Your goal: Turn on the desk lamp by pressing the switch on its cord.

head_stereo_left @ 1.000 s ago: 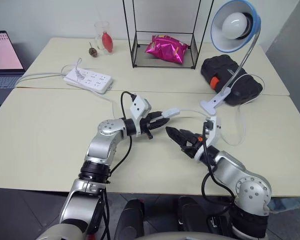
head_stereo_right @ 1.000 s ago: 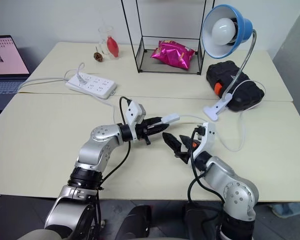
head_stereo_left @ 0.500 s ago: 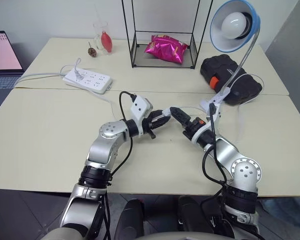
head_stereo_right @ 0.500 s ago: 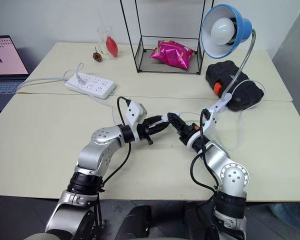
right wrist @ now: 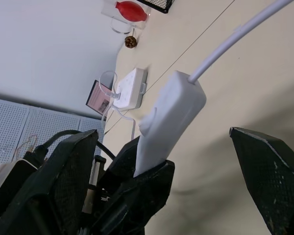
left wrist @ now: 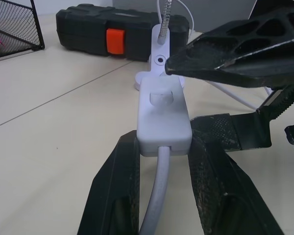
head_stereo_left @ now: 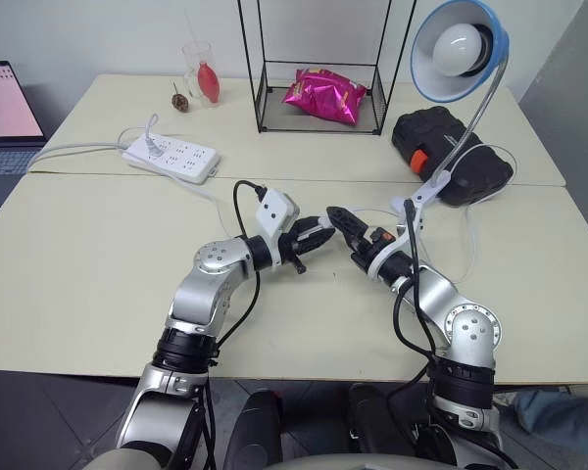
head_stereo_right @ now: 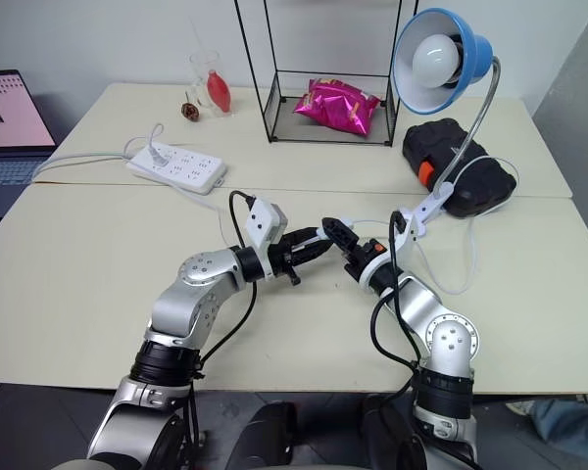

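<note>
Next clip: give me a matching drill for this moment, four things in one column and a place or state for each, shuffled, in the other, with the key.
Things:
1. switch
2. right gripper
3. lamp
4. pink bag

Places or states:
A. inside the black wire frame
B. unlit, clipped beside the black case
C. clamped in the shut left gripper
D. open, with a finger just over the button

Pairs: 1-C, 2-D, 3-B, 4-A

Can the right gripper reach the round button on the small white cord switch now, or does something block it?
Probably yes. The left gripper clamps the small white oblong switch by its sides, button bare. The open right gripper has one finger just above it, nothing between.
</note>
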Controlling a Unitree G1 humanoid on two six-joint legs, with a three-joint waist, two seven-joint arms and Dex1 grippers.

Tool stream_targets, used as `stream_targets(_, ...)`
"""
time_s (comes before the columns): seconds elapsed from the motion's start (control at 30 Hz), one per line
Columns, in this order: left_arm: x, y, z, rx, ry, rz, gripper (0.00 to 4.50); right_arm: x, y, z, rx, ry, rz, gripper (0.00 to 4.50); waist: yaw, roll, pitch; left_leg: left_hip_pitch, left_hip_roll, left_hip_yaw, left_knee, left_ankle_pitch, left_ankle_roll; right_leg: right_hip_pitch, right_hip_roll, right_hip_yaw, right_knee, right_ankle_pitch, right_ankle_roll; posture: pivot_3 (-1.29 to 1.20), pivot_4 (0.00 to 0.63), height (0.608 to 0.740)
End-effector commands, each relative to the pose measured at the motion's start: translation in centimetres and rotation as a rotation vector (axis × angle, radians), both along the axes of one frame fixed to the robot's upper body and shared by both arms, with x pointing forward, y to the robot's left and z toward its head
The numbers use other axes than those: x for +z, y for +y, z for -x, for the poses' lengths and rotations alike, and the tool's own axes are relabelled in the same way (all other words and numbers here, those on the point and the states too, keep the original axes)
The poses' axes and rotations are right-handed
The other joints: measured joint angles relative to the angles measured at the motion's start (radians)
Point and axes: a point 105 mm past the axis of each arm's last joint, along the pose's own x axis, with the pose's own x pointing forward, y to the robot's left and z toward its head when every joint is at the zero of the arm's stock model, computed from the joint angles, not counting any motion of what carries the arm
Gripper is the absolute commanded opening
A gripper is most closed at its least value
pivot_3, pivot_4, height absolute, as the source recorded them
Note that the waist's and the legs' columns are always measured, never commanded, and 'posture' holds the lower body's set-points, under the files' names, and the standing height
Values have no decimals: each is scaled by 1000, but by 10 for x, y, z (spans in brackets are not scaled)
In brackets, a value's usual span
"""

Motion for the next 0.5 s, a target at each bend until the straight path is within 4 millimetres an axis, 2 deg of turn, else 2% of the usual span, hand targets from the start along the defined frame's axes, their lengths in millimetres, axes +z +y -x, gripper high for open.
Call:
stream_targets(0.03,15,-4,5,-19,-55,21,1053,13,8,1,20,-37,-51,4500,0,0,0,0,0,0,0,0,0,0,0,0,0,0,0,0,150,740)
stream_targets(0.13,16,-3,6,-17,-56,20,1053,12,8,1,22,-31,-51,3998,0,0,0,0,0,0,0,0,0,0,0,0,0,0,0,0,150,740)
stream_targets(0.5,15,-2,6,-15,-55,15,1053,12,9,1,22,-21,-73,1362,0,0,0,0,0,0,0,0,0,0,0,0,0,0,1,0,150,740)
